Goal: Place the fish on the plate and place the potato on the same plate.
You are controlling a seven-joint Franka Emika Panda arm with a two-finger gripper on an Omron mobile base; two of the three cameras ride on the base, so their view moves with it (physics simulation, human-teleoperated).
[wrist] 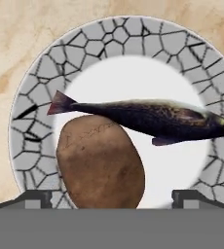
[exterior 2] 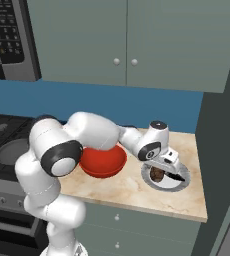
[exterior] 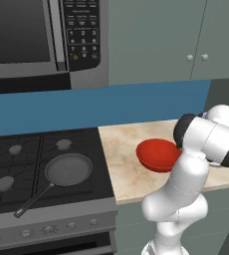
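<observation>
Hand view is showing the open gripper [wrist: 112, 200] hovering over potato [wrist: 100, 163] and fish [wrist: 153, 118] on the plate [wrist: 133, 39]; lifting straight avoids nudging them.

The surface [wrist: 16, 39] looks like polished beige marble with tan veining. The plate [wrist: 31, 126] has a smooth white centre and a grey rim patterned like cracked stone. The fish [wrist: 153, 116] has dark, glossy, speckled skin. The potato [wrist: 99, 165] is matt brown and slightly rough. The bowl [exterior: 156, 154] is glossy red.
</observation>
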